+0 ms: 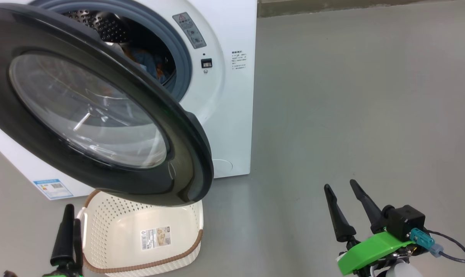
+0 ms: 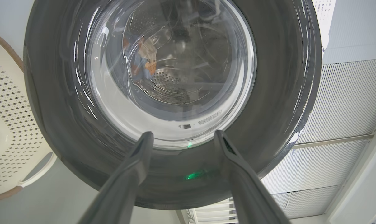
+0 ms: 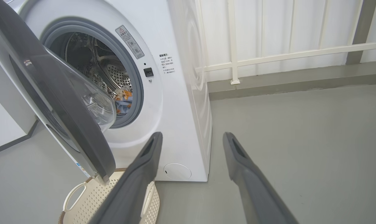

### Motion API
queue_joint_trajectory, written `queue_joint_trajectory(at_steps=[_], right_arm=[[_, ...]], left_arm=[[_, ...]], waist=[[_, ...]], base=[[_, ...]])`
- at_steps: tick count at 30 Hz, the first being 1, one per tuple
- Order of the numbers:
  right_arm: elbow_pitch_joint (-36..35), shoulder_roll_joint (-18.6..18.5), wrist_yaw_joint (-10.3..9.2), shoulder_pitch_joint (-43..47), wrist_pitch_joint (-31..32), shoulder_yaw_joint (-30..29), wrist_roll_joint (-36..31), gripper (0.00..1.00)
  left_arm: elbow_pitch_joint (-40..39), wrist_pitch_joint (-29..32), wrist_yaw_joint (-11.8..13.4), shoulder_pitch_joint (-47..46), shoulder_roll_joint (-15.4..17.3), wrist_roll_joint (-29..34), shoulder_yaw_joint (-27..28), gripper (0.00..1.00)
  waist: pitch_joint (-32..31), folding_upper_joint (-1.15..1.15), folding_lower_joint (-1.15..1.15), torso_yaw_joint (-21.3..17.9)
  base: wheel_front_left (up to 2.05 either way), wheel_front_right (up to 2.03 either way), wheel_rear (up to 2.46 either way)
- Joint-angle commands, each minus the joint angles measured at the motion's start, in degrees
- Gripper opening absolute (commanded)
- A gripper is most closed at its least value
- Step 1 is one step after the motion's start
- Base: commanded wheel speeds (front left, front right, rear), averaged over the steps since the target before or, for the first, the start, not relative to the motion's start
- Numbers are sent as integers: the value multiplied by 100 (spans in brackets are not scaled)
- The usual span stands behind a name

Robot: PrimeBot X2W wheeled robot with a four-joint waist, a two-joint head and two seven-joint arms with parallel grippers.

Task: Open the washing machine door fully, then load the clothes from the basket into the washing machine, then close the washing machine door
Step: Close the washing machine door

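While the washing machine door [image 1: 90,111] stands swung out from the front of the washing machine [image 1: 232,115], the round opening behind it is exposed, showing the grey gasket [image 1: 180,57] and the perforated steel drum [image 1: 105,25]. The clothes [image 1: 151,63], blue fabric with orange-brown print, lie inside the drum, low and toward the back. The basket [image 1: 101,227] sits on the grey floor [image 1: 352,96] directly in front of the machine, under the lower edge of the door; its bare bottom shows a paper label [image 1: 156,237]. The left gripper [image 1: 72,215] is positioned just beside the left end of the basket, below the door. In the left wrist view its two fingers are spread wide, grip nothing, and point up at the black ring on the outer face of the door; the clothes are visible through the glass. The right gripper [image 1: 339,184] is well apart from the machine, over open floor to the right, fingers spread wide and gripping nothing. A blue sticker [image 1: 52,187] and a round service flap [image 1: 221,167] are located low on the machine front.
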Motion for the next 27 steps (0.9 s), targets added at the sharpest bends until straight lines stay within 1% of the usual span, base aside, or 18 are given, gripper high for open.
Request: queue_joint_trajectory(at_steps=[1, 3, 7, 9, 12, 13, 14, 16, 18, 21, 25, 26, 27], right_arm=[[-127, 13, 9, 24, -69, 160, -24, 100], [-129, 13, 9, 41, -69, 178, -28, 100], [-140, 13, 9, 66, -69, 182, -45, 100], [-146, 13, 9, 77, -69, 175, -56, 100], [-145, 13, 9, 90, -69, 175, -64, 100], [-145, 13, 9, 93, -69, 177, -64, 100], [-147, 13, 9, 97, -69, 179, -64, 100], [-158, 13, 9, 101, -69, 180, -63, 100], [-172, 13, 9, 103, -69, 173, -49, 100], [-175, 13, 9, 103, -69, 168, -40, 100], [-175, 13, 9, 91, -69, 163, -46, 100], [-175, 13, 9, 91, -69, 163, -46, 100], [-175, 13, 9, 87, -69, 165, -45, 100]], left_arm=[[-220, -180, -59, -54, 123, 263, 141, 100], [-266, -480, -59, 18, 190, 700, 35, 100], [-241, -1449, -59, 131, 549, 1864, -373, 100], [-140, -1804, -59, 141, 712, 2287, -598, 100], [36, -2013, -59, 101, 892, 2928, -707, 100], [78, -2033, -59, 86, 906, 3129, -690, 100], [78, -2040, -59, 60, 887, 3333, -611, 100], [14, -2044, -59, 32, 814, 3941, -356, 100], [-79, -2046, -59, 15, 666, 4610, -29, 100], [-116, -2047, -59, 46, 460, 5541, 224, 100], [-16, -2047, -47, 156, 325, 6826, 373, 100], [-16, -2047, -47, 156, 325, 6826, 373, 100], [19, -2048, -1, 189, 309, 7143, 377, 100]], waist=[[-24, 0, 0, -6], [-40, 0, 0, -11], [-64, 0, 0, -8], [-70, 0, 0, -2], [-79, 0, 0, 10], [-81, 0, 0, 14], [-81, 0, 0, 17], [-74, 0, 0, 21], [-60, 0, 0, 25], [-47, 0, 0, 27], [-37, 0, 0, 17], [-37, 0, 0, 17], [-34, 0, 0, 14]], base=[[0, 0, 0], [0, 0, 0], [0, 0, 0], [0, 0, 0], [0, 0, 0], [0, 0, 0], [0, 0, 0], [0, 0, 0], [0, 0, 0], [0, 0, 0], [0, 0, 0], [0, 0, 0], [0, 0, 0]])
